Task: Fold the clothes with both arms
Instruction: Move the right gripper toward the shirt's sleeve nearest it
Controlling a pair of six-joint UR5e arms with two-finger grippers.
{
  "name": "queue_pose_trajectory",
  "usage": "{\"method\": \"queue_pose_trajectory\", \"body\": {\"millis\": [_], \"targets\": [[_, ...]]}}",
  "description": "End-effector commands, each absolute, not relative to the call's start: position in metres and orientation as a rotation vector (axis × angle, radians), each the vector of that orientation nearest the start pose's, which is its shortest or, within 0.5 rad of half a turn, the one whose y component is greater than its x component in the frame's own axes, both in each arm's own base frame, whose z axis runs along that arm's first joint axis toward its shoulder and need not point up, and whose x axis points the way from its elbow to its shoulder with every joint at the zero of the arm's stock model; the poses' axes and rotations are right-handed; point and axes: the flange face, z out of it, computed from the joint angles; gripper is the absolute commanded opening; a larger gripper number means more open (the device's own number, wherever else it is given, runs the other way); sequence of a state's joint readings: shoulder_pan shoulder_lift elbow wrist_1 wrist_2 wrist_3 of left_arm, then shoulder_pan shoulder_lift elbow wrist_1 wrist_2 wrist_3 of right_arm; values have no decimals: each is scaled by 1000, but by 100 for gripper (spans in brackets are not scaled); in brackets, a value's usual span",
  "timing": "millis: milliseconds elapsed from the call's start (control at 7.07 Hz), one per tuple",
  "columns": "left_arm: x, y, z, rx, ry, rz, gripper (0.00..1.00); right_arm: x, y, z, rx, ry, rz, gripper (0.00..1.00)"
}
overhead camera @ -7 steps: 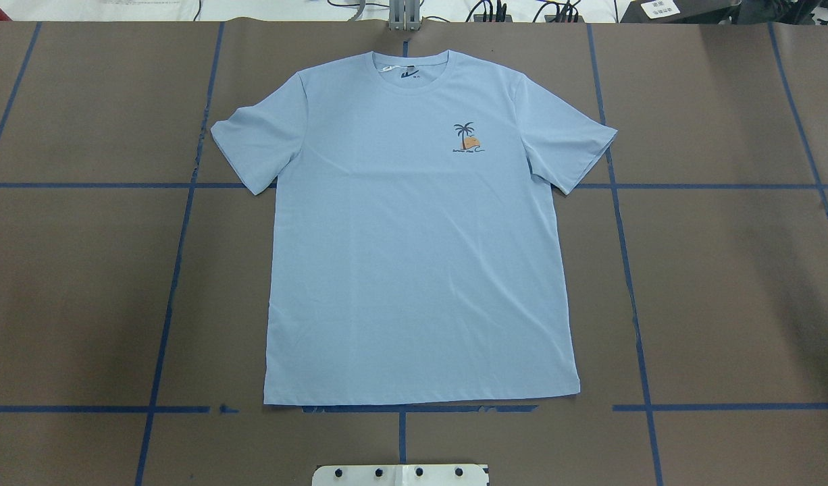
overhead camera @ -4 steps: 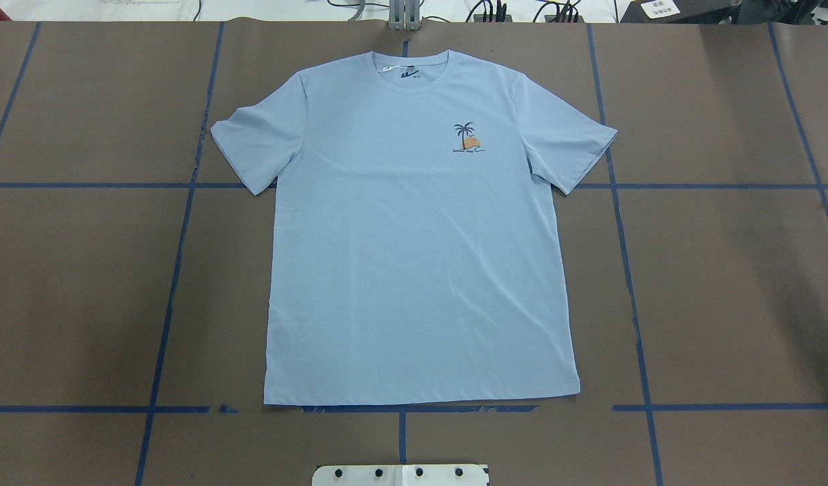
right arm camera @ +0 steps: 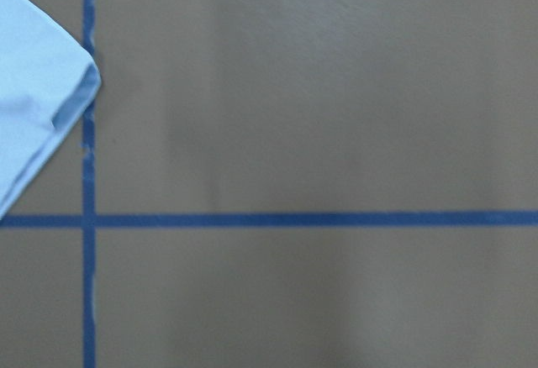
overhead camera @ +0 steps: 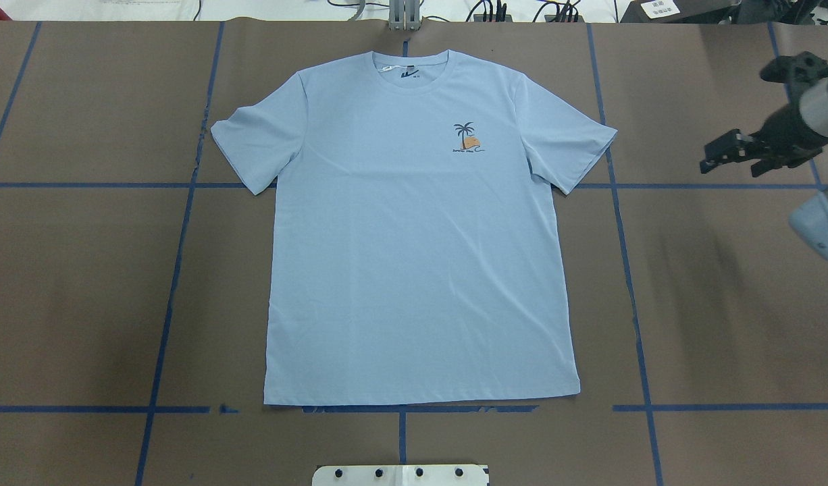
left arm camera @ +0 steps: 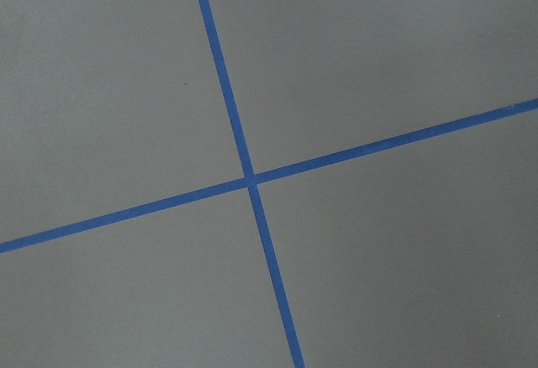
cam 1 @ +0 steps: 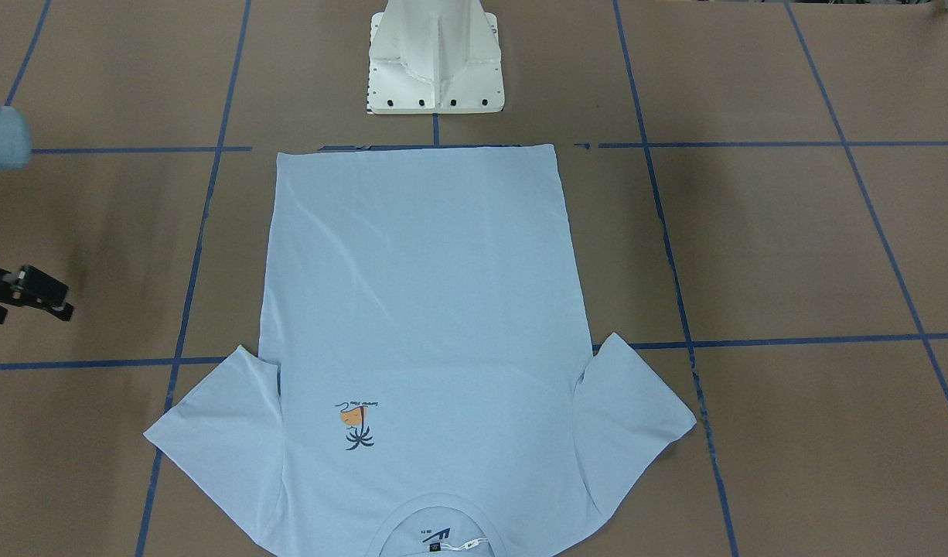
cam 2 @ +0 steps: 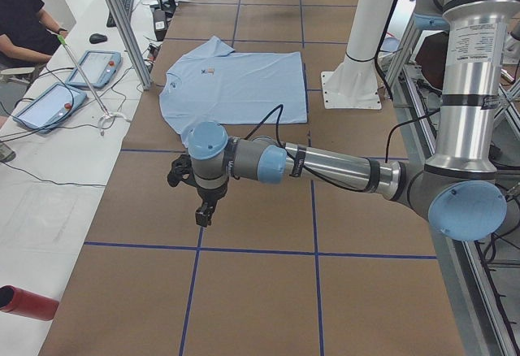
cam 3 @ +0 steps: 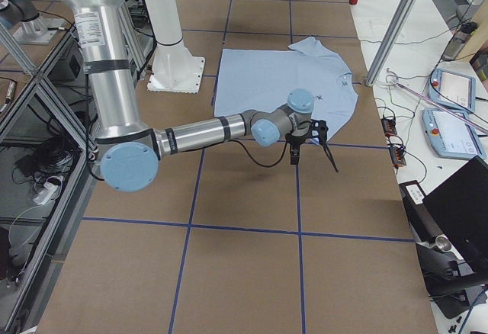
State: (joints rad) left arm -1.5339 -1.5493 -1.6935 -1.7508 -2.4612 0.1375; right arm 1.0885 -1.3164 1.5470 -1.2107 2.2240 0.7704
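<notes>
The light blue T-shirt (overhead camera: 414, 236) lies flat and face up in the middle of the table, its collar (overhead camera: 408, 71) at the far edge and the palm print (overhead camera: 468, 138) on the chest. It also shows in the front view (cam 1: 420, 309). My right gripper (overhead camera: 728, 158) hovers open and empty over bare table to the right of the right sleeve (overhead camera: 569, 148). The right wrist view shows only that sleeve's tip (right arm camera: 38, 91). My left gripper (cam 2: 193, 197) shows only in the exterior left view, far to the shirt's left. I cannot tell whether it is open.
The white pedestal base (cam 1: 435, 62) stands at the near edge behind the hem. Blue tape lines (left arm camera: 248, 179) grid the brown table. A white side bench with tablets (cam 2: 49, 104), metal posts (cam 2: 122, 23) and a seated person (cam 2: 20, 15) lie beyond the far edge.
My right arm and gripper have come into the overhead view from the right edge. The T-shirt has not moved.
</notes>
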Motion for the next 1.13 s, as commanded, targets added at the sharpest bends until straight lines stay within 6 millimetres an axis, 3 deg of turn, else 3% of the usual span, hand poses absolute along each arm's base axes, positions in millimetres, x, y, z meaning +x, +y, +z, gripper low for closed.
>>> {"method": "queue_pose_trajectory", "body": {"millis": [0,142,283,708,849,991], "targets": [[-37,-482,588,355,887,307,100,-298,-646,461,253,-863,111,100],[-37,-482,586,357,887,307,100,-322,-651,489,274,-945,231,100],[-37,-482,584,353,891,291,100,-333,-664,487,269,-969,304,99],[-37,-483,583,340,896,260,100,-341,-661,500,222,-917,322,74],[-37,-483,583,340,896,260,100,-342,-661,499,221,-917,321,53],[-36,-482,586,333,914,260,100,-343,-660,499,219,-916,320,22]]}}
